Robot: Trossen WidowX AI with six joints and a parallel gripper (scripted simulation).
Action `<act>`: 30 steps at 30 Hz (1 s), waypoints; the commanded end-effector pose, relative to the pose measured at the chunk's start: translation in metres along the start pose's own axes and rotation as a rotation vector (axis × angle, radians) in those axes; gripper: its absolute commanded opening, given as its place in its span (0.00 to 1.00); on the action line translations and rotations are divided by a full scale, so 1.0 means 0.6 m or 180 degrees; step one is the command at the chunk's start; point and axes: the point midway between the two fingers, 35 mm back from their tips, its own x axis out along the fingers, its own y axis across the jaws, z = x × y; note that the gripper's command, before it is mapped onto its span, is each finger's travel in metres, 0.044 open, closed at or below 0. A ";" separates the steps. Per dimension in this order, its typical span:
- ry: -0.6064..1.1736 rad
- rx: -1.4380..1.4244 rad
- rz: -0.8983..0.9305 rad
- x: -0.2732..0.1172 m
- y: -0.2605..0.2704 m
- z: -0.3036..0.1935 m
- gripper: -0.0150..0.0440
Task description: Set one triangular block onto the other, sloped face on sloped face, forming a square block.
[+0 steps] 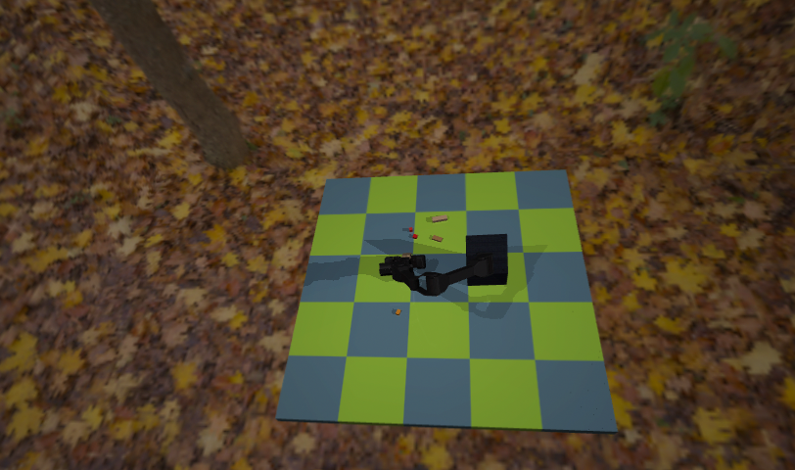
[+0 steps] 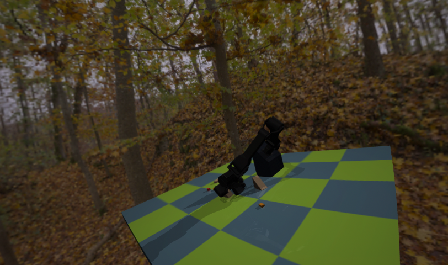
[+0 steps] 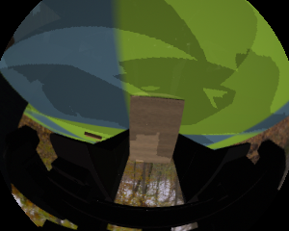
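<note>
Triangular block (image 1: pixel 406 256) (image 2: pixel 228 194) (image 3: pixel 156 122): located at center of wrist frame, between the fingers; left of center and partly hidden in top view; just below middle of exterior frame, under the wrist of the arm (image 1: pixel 452 275) (image 2: pixel 249 151).

Pincer (image 1: pixel 402 264) (image 2: pixel 229 191) (image 3: pixel 151 133): part-open, about halfway, with both fingers against opposite sides of the block in wrist view. Read as gripped. Low over the table (image 1: pixel 437 384) (image 2: pixel 354 239) (image 3: pixel 154 43); cannot tell whether touching it.

Second triangular block (image 2: pixel 259 183): right of the pincer in exterior frame, standing apart on a blue square, sloped face visible. Hidden in top view. Not joined to the first; square block not yet formed.

Elsewhere: orange piece (image 1: pixel 397 311) (image 2: pixel 261 205) below the pincer in top view, lower right of it in exterior. Two red pieces (image 1: pixel 412 232) above the pincer in top view. To the right of these, a long tan piece (image 1: pixel 440 218) and, below it, a short tan piece (image 1: pixel 436 238).
</note>
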 end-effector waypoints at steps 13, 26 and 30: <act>0.0003 0.0000 0.0000 -0.024 -0.004 -0.024 0.25; 0.0013 0.0000 -0.0003 -0.099 -0.003 -0.100 0.25; 0.0016 0.0000 -0.0003 -0.118 0.000 -0.119 0.25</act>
